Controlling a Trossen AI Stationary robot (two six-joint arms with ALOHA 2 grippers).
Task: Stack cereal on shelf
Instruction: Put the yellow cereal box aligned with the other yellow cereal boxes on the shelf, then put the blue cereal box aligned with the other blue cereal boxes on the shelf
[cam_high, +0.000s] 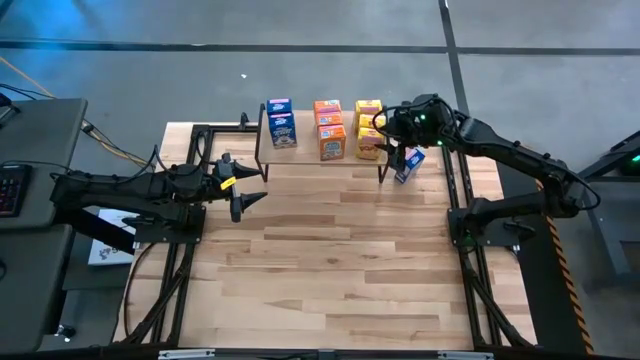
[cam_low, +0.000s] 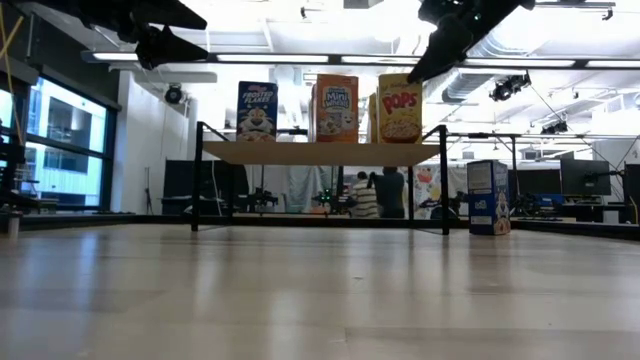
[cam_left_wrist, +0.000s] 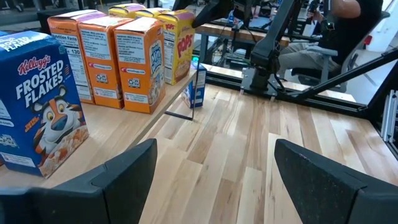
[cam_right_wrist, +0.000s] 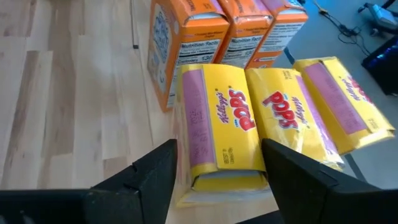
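Right gripper (cam_right_wrist: 214, 171) open, straddling nearest yellow cereal box (cam_right_wrist: 221, 127) on shelf (cam_high: 300, 152).

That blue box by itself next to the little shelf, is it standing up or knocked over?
Standing up. The blue cereal box rests upright on its base on the table, just beside the shelf, in the low view.

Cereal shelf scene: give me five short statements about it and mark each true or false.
1. A blue cereal box stands on the table beside the shelf, not on it. True.
2. The right gripper is over the yellow Pops boxes. True.
3. The left gripper holds an orange box. False: it is open and empty, away from the shelf.
4. The orange boxes stand between blue and yellow ones. True.
5. The shelf holds only yellow boxes. False: blue, orange and yellow.
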